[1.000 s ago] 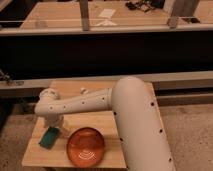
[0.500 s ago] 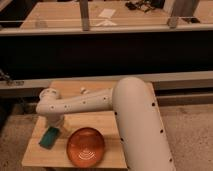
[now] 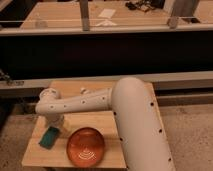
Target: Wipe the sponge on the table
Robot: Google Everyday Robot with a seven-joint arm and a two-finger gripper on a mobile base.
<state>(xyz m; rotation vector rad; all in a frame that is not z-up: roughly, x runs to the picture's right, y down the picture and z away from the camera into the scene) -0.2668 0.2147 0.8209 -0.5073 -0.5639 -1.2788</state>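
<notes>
The teal-green sponge lies flat near the front left corner of the small light-wood table. My white arm reaches across the table from the right, and its wrist hangs over the left side. My gripper points down just above and behind the sponge's far right edge. It is open and holds nothing. The wrist hides part of the fingers.
An orange plate sits at the table's front, right beside the sponge. A small white object lies near the table's back edge. A long wooden workbench with a dark front runs behind. Speckled floor lies to the right.
</notes>
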